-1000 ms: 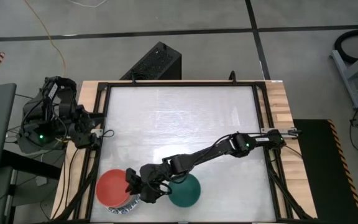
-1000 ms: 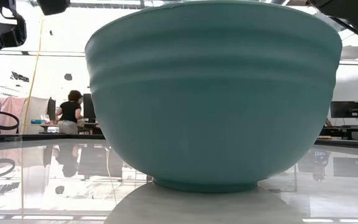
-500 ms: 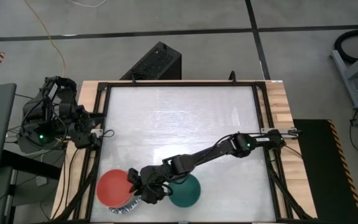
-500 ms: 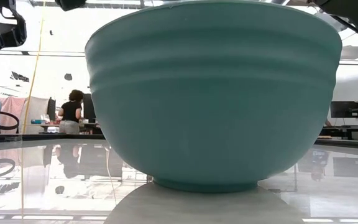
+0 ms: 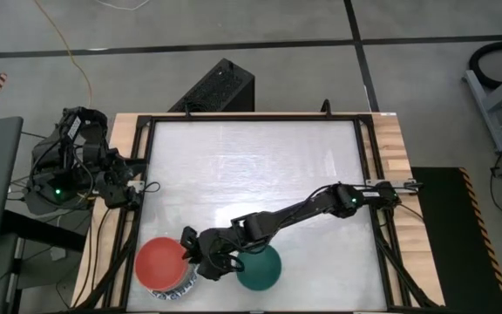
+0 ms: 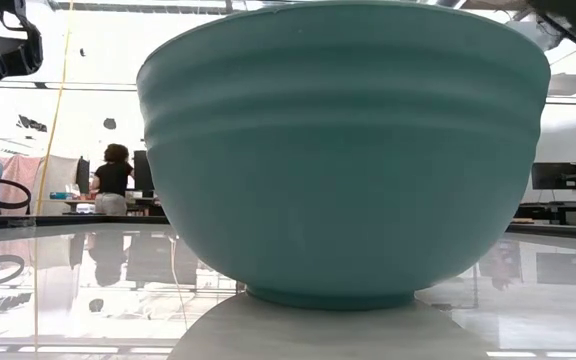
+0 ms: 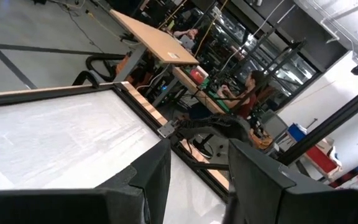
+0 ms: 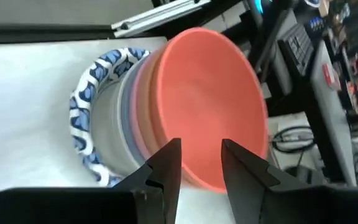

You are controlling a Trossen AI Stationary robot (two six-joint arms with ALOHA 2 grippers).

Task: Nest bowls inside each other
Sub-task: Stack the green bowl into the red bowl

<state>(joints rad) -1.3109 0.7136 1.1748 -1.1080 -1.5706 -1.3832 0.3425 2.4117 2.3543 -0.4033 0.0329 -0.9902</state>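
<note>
here one nested stack [image 5: 166,269] and one green bowl [image 5: 259,267] stand.

Glossy reflective table top [image 5: 251,174]; wooden edges; smooth green bowl [image 6: 343,150], matt sheen.

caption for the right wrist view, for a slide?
Right gripper open, empty, facing a nested stack topped by a red bowl.

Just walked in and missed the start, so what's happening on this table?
The robot is nesting bowls. A stack topped by an orange-red bowl sits at the table's near edge, a blue-patterned rim showing at its base. The right gripper is at the stack's rim, fingers open and holding nothing. A dark green bowl waits beside it. The left gripper is parked off the table's left side.
</note>
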